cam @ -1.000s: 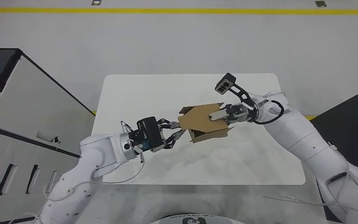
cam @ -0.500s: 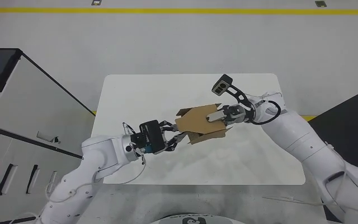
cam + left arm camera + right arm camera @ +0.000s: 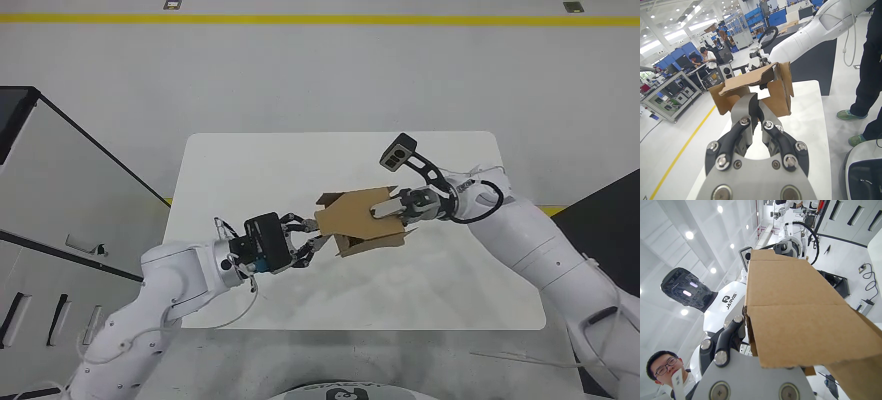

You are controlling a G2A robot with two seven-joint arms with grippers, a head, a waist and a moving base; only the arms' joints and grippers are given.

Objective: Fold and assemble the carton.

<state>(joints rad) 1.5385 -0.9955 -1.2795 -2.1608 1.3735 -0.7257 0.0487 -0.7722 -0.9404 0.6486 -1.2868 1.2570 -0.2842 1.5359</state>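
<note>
Two arms were stretched in from opposite sides toward the carton (image 3: pixel 360 222), which was half-open and tilted over the middle of the tabletop (image 3: pixel 260 170). Right tool (image 3: pixel 385 208) was clamped onto the carton's upper wall. Left tool (image 3: pixel 312 243) was pinched closed, tips right at the near corner, forearm low.

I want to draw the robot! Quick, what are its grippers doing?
Left gripper: closed, whether on anything cannot be told.
Right gripper: closed on the carton.
</note>
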